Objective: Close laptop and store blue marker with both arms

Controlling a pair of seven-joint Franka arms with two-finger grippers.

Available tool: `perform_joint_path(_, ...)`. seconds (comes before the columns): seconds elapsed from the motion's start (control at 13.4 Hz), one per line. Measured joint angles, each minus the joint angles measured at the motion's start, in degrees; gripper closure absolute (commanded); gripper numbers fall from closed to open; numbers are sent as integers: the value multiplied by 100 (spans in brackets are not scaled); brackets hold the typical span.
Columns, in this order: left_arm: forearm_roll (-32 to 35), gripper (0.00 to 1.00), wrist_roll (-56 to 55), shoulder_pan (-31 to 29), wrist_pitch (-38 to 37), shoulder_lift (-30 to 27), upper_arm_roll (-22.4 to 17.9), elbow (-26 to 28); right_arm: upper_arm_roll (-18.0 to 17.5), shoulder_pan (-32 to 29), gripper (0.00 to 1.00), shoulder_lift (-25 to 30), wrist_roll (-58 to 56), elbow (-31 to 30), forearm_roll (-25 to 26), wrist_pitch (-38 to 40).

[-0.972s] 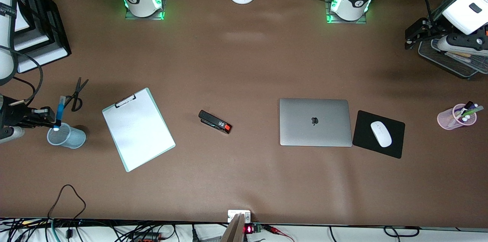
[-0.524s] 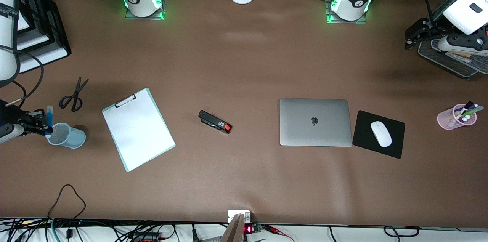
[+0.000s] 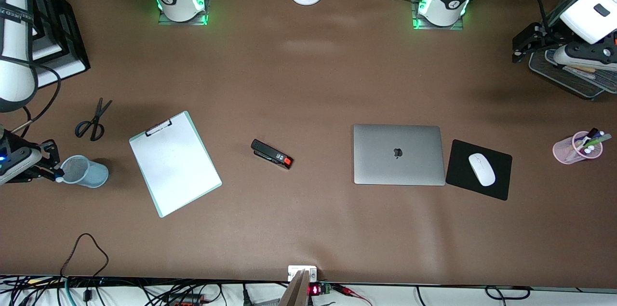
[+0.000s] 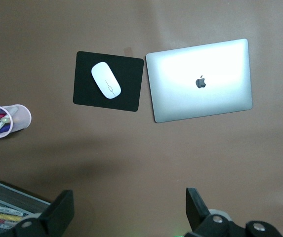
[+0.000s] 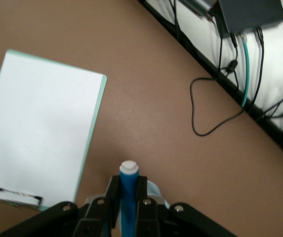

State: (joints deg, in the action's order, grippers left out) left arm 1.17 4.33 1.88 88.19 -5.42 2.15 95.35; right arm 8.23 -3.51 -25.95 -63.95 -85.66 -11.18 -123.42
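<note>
Swinging toward the worktop's edge at the right arm's end, the right arm now carries its right pincer high near the pale blue mesh cup, about as high as it stood a second ago. Its fingers are clamped on the blue marker, whose whitish end pokes out past the cup's rim in the right wrist view. In my judgement the marker is about to go in, with lining up, lowering and the release still left.

Already shut flat, the laptop lies beside the black mouse pad, so that half looks done. Waiting over the wire tray, the left pincer stands spread and empty.

Room is tight here: scissors and clipboard lie near the cup, the worktop's edge close by.
</note>
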Motion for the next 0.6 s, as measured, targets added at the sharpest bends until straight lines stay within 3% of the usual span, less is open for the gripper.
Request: perform_joint_path(0.6, 0, 0, 0, -3, 0, 0, -1, 0, -15, -2, 100, 171, -2211, -565, -222, -398)
